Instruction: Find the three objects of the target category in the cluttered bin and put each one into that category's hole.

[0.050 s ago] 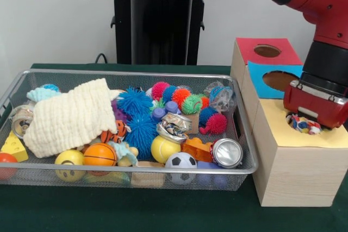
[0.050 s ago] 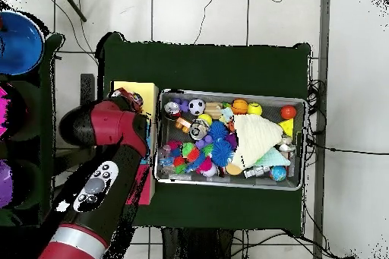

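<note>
Gripper [image 1: 304,123] over a multicoloured toy [image 1: 303,125] at the yellow hole's rim [image 1: 291,113] — clear of the bin [image 1: 239,107].

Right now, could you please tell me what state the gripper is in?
Gripper: over the yellow-topped hole with a multicoloured object under it; open or shut cannot be told.

Wire-mesh metal bin [image 1: 239,134] on matt green table cloth [image 1: 163,210]. Contents: waffle-textured cream cloth [image 1: 70,115]; soft spiky rubber-like balls [image 1: 136,104]; shiny metal can [image 1: 227,152]; glossy yellow ball [image 1: 164,148]. Box [image 1: 283,172] shows pale wood grain with matt coloured tops. Arm [image 1: 321,4]: glossy red shell.
</note>
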### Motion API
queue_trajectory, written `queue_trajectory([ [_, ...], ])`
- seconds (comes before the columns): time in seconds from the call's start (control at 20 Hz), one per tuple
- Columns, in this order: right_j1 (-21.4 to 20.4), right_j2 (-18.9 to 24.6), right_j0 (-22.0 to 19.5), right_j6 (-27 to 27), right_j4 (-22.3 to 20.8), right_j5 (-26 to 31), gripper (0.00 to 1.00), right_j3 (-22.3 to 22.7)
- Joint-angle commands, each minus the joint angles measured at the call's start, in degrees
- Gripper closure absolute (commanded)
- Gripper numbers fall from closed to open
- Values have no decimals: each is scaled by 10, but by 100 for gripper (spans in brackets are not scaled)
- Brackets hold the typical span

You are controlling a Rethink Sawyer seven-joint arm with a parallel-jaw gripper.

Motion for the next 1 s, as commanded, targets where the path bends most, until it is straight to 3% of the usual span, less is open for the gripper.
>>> queue_trajectory([
  [0.05,97,45,-40,102,28,-65,100,-41],
  [0.35,84,69,-52,91,23,-67,100,-33],
  [0.4,85,65,-49,105,30,-76,0,-30],
  [0.55,92,46,-40,115,34,-62,0,-37],
  [1.0,66,53,-43,105,27,-29,0,-17],
])
